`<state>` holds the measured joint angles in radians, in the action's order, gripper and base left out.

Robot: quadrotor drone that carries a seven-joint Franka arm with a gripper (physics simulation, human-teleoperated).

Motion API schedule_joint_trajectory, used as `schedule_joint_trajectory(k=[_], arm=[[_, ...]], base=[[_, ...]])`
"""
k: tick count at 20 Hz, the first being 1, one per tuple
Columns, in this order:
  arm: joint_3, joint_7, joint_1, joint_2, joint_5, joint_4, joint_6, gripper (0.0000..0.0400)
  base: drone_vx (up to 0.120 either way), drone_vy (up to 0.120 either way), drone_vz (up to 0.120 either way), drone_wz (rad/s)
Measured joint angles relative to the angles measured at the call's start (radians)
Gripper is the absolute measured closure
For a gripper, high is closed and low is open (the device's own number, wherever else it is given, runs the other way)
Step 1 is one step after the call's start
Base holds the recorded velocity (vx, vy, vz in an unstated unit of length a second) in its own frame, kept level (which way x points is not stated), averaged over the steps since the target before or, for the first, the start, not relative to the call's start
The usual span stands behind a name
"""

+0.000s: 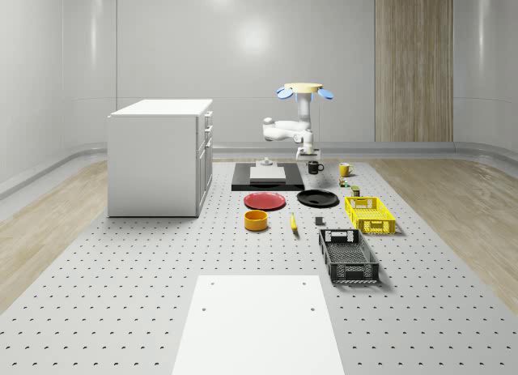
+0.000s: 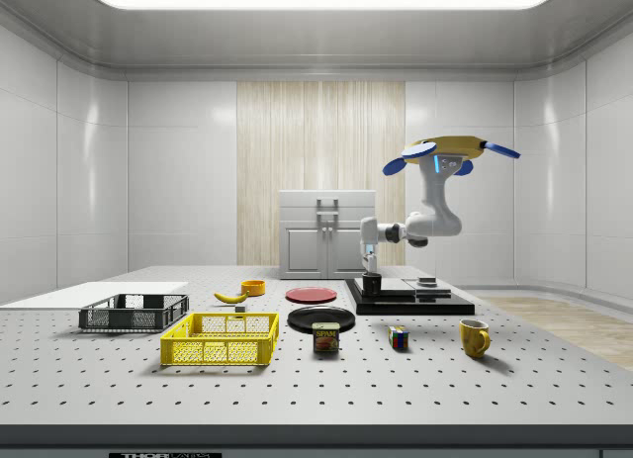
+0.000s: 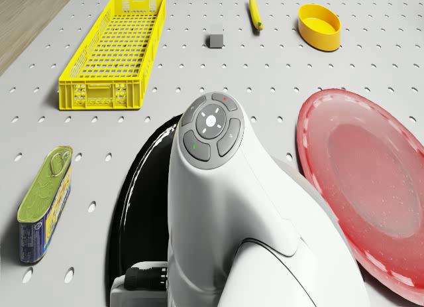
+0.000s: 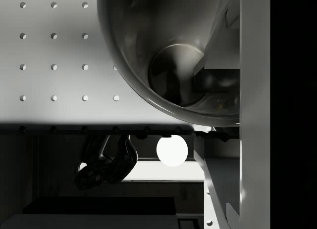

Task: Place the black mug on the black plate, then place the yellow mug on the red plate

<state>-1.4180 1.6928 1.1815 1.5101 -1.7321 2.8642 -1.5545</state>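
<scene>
The first step is in hand: the black mug [image 1: 315, 168] is held in the air behind the black plate [image 1: 317, 198], already lifted. The gripper [image 2: 371, 267] hangs just above the mug, its jaws closed on the rim. Next comes a move over to the plate, then a lowering onto it. The drone [image 2: 451, 151] hovers behind the mug, its arm elbowed forward and down.

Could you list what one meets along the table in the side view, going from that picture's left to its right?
Black crate → yellow crate → canned meat → puzzle cube → yellow mug.
</scene>
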Motion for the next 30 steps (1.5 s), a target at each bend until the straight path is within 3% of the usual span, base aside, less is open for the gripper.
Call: schedule_joint_trajectory(k=[30], arm=[[-0.005,0.005,0.007,0.041,0.016,-0.001,-0.038,0.0290]], base=[[0.120,-0.009,0.000,0.000]])
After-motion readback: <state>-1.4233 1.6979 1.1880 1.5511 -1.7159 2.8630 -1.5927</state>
